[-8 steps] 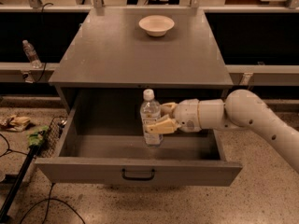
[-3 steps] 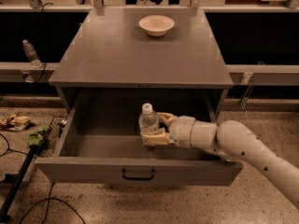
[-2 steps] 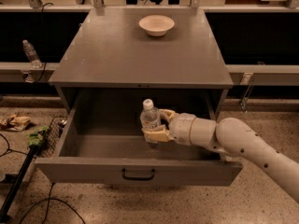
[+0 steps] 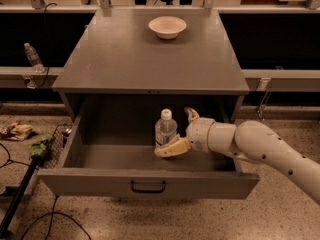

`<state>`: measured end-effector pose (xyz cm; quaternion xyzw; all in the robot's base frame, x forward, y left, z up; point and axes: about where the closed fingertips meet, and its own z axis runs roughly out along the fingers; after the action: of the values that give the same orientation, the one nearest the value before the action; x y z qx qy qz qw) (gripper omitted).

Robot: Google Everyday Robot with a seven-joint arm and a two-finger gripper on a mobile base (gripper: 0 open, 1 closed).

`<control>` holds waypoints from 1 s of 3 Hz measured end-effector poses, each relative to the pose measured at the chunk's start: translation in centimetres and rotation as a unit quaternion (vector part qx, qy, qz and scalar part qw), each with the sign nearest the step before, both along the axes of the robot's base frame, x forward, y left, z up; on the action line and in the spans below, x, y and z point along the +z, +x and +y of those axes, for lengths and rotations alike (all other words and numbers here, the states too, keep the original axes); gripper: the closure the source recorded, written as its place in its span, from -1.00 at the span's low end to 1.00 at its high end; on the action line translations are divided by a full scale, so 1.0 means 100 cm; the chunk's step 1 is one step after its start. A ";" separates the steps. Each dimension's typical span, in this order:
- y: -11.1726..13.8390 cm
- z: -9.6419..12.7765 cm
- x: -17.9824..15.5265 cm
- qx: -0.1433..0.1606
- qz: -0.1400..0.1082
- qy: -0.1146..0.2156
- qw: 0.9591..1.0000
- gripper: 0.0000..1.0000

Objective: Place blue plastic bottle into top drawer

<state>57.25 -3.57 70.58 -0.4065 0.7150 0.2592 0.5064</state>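
Observation:
The blue plastic bottle [image 4: 165, 128], clear with a white cap, stands upright on the floor of the open top drawer [image 4: 90, 180], near its middle. My gripper [image 4: 175, 132] reaches into the drawer from the right on a white arm. It is open, with one tan finger [image 4: 172, 148] in front of the bottle's base and the other [image 4: 191, 115] behind and to the right of it. The bottle stands at the mouth of the spread fingers. The drawer's black handle [image 4: 148, 186] sits at the centre of its front panel.
A white bowl [image 4: 167, 26] sits at the back of the grey cabinet top [image 4: 150, 64]. A smaller clear bottle [image 4: 33, 56] stands on a ledge at the far left. Crumpled litter [image 4: 16, 130], a green-headed tool [image 4: 37, 148] and cables lie on the floor at left.
The fingers have spread apart from the bottle, the far one moving back and right. The bottle stays upright on the drawer floor, having been lowered there earlier.

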 end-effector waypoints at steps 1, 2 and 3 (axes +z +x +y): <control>-0.004 -0.019 0.016 -0.026 0.011 0.005 1.000 -0.79; -0.016 -0.061 0.049 -0.064 0.006 -0.006 0.998 -0.32; -0.019 -0.095 0.102 -0.099 -0.033 -0.008 0.994 0.14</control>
<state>55.38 -13.03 80.78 -0.3454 0.7369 0.1886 0.5497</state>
